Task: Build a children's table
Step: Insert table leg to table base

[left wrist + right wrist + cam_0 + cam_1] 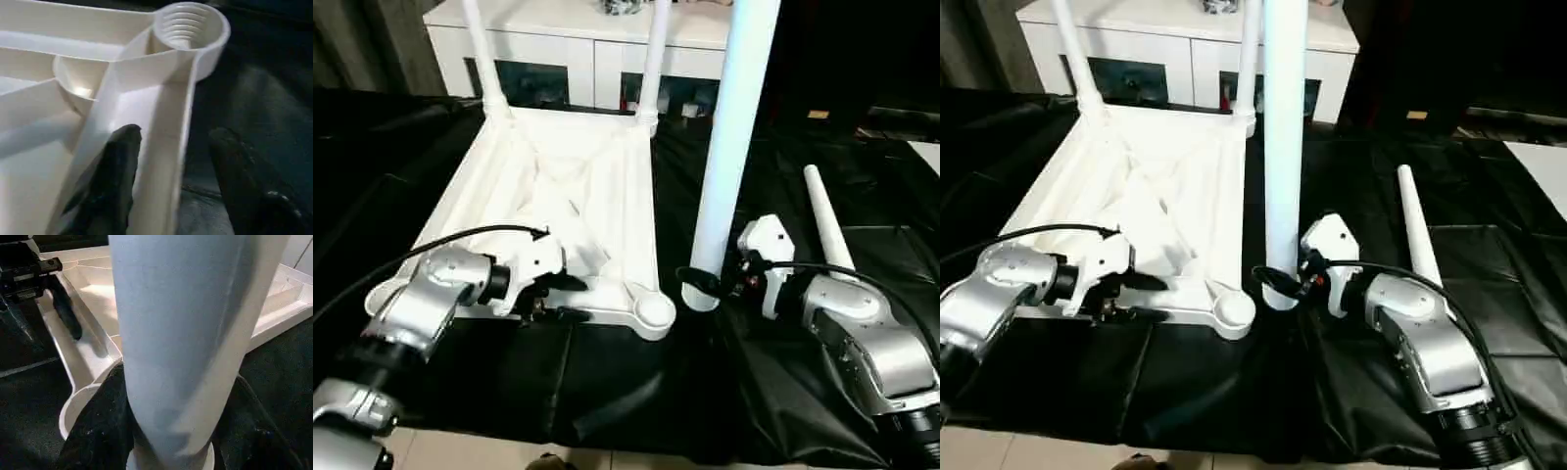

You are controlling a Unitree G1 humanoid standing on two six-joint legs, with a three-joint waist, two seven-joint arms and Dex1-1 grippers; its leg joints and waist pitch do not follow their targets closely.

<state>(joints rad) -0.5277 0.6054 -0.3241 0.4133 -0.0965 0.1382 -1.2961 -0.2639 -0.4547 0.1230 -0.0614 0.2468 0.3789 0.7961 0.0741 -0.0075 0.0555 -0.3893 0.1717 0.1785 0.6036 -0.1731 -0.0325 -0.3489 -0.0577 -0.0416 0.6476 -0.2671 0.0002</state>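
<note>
Left gripper (556, 299): lower left of the head views, at the near edge of the tabletop; in its wrist view one black finger (117, 171) lies inside the rim wall and the other outside it, so the jaws straddle the wall, part closed; whether they press it I cannot tell.
Tabletop (558, 186): centre left, upside down on the black-covered surface (607, 382), ribbed underside up.
Fitted legs: two stand upright in the far corner sockets, one at upper left (481, 54), one at upper centre (653, 59).
Near socket (653, 311): bottom right corner of the tabletop, round, empty, threaded inside as the left wrist view shows.
Held leg (729, 137): just right of centre, upright and leaning slightly, its wide end low beside the empty near socket, not in it.
Right gripper (705, 279): lower right of centre, its fingers clasped around the held leg close to its wide end, one finger (100, 431) on each side.
Loose leg (829, 230): right of the frame, lying on the surface beyond the right gripper, narrow end pointing away.
Cabinet (587, 44): top of the frame, white, behind the tabletop.
</note>
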